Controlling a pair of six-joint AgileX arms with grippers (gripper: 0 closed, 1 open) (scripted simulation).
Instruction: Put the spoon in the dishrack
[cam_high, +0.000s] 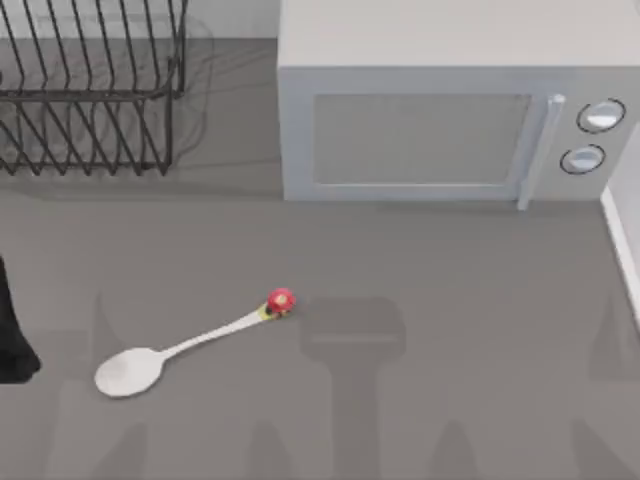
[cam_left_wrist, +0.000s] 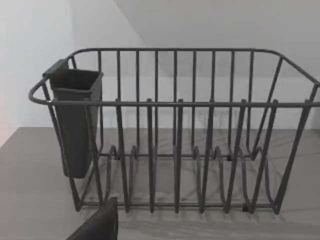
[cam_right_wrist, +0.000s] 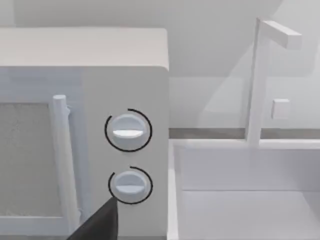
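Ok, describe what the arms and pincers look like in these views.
Little of either shows. At the top view's left edge the left arm is a plain black, matte shape. Each wrist view has one dark grey, flat-faced wedge with a straight edge: left pincer, right pincer. No cables or markings are visible.

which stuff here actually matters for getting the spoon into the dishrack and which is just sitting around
For the job:
- spoon, lying flat on the table
- dishrack, at the table's back left

Just there:
- microwave, door shut, at the back right
- cutlery holder, hung on one end of the dishrack
- sink, beside the microwave
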